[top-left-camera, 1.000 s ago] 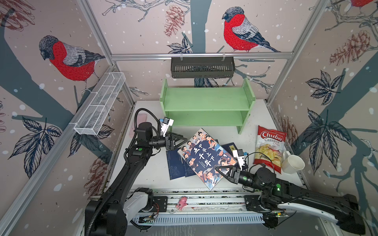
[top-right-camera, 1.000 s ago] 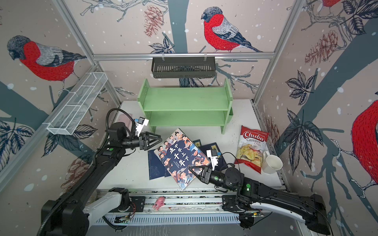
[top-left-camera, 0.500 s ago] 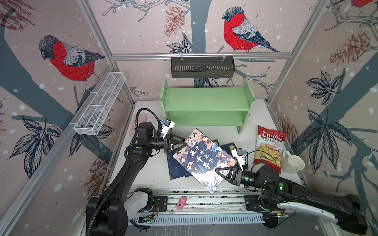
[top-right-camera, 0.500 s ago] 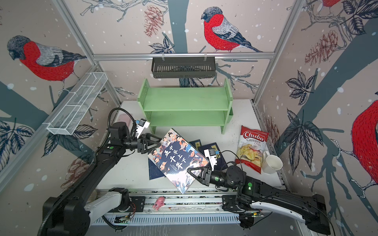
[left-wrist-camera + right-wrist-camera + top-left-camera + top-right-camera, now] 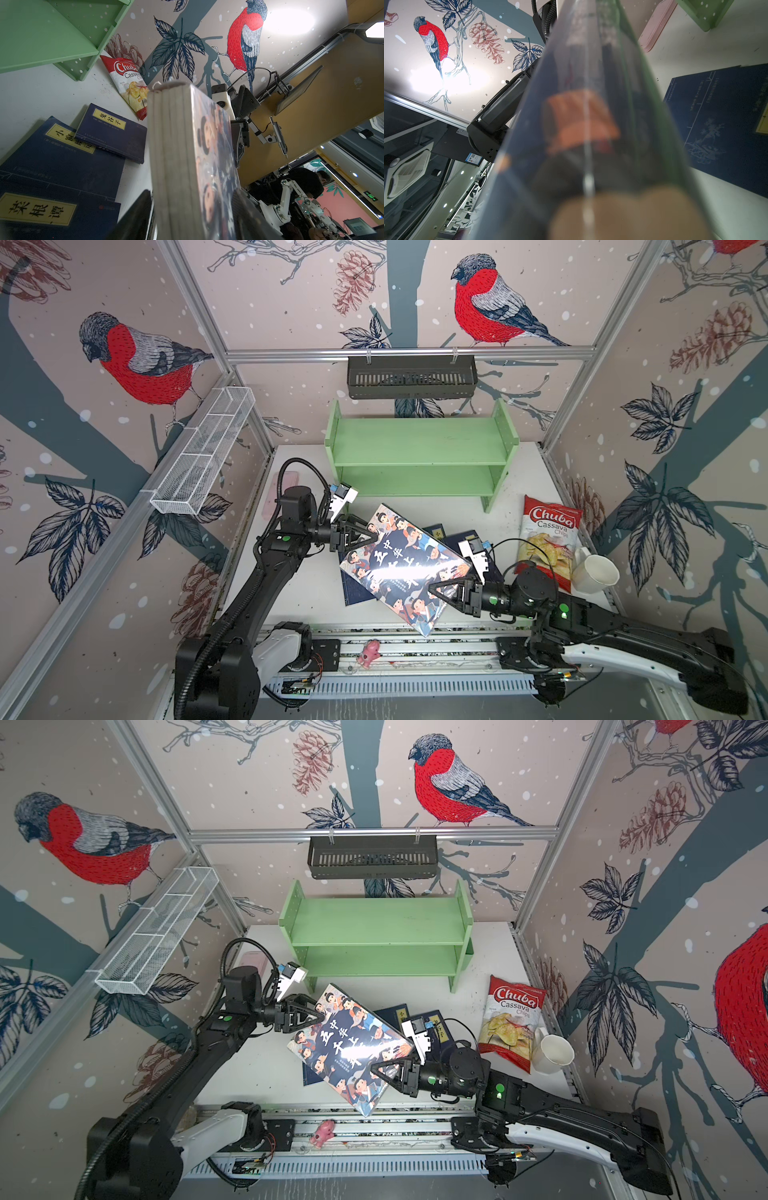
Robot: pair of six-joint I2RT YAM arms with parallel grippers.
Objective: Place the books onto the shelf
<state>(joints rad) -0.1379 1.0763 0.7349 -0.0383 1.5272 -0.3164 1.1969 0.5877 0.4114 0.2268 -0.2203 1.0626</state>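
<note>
The large cartoon-covered book hangs tilted above the table between both arms. My right gripper is shut on its lower right edge; in the right wrist view the book's cover fills the middle and hides the jaws. My left gripper straddles the book's upper left corner, with a thin gap still showing beside one of its fingers. Three navy books lie flat on the table underneath. The green shelf stands at the back with both tiers bare.
A chips bag and a white mug lie at the right. A pink case lies behind the left arm. A black basket hangs above the shelf, a white wire tray on the left wall.
My right gripper has raised and tilted the cartoon book. The left jaws have narrowed around its upper left corner.
</note>
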